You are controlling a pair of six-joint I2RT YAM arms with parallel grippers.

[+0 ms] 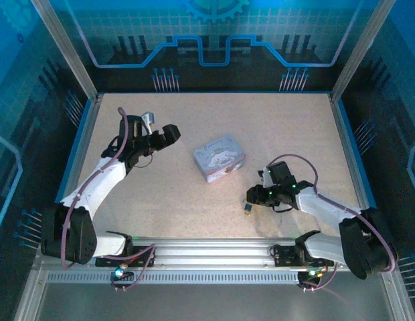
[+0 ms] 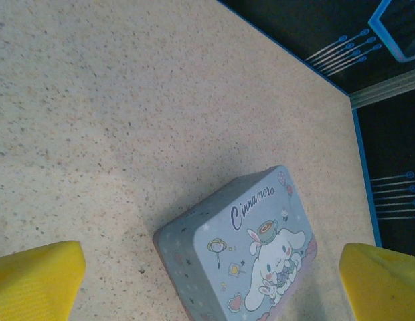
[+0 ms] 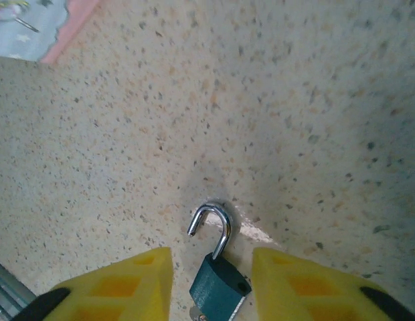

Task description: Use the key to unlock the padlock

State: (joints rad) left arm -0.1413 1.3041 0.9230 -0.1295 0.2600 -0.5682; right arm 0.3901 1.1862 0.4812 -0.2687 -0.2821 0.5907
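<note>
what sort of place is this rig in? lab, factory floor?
Probably a lab robot cell: a speckled table fenced by aluminium posts and blue printed panels, with small props, a cartoon tin and a padlock.

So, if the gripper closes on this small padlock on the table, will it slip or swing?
The padlock looks like solid metal, so it is probably stiff and heavy for its size. Its shackle stands open on one leg, so it may swivel if nudged. The padlock lies flat, so it should slide on the table rather than roll.
</note>
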